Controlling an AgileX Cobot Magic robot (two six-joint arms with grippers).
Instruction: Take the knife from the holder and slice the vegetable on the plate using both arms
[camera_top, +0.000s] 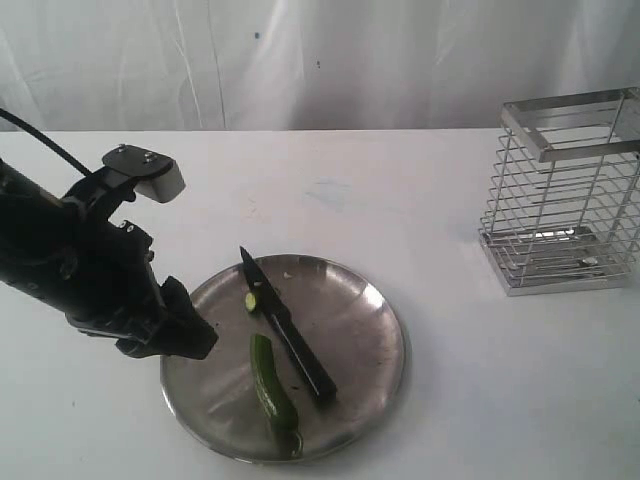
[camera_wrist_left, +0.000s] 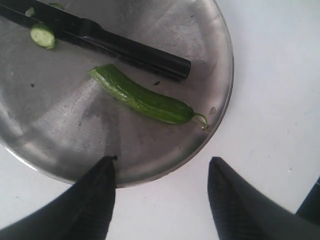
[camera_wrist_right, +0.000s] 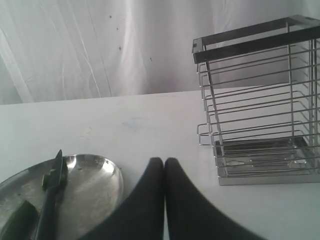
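The steel plate (camera_top: 370, 330) lies on the white table with the dark green vegetable (camera_top: 271, 385) on it, stem toward the front. A cut pale green slice (camera_top: 250, 300) rests beside the black knife (camera_top: 290, 330), which lies flat on the plate. My left gripper (camera_wrist_left: 162, 165) hovers open over the plate's left rim, holding nothing; vegetable (camera_wrist_left: 145, 100), knife (camera_wrist_left: 125, 47) and slice (camera_wrist_left: 42, 36) show beyond its fingers. My right gripper (camera_wrist_right: 164, 162) is shut and empty, off the exterior view, facing between plate (camera_wrist_right: 107, 172) and wire holder (camera_wrist_right: 260, 105). The holder (camera_top: 565, 190) stands empty at right.
A white curtain backs the table. Bare white tabletop lies between the plate and the holder (camera_top: 565, 190). The left arm (camera_top: 80, 270) with its grey camera block fills the left side of the exterior view.
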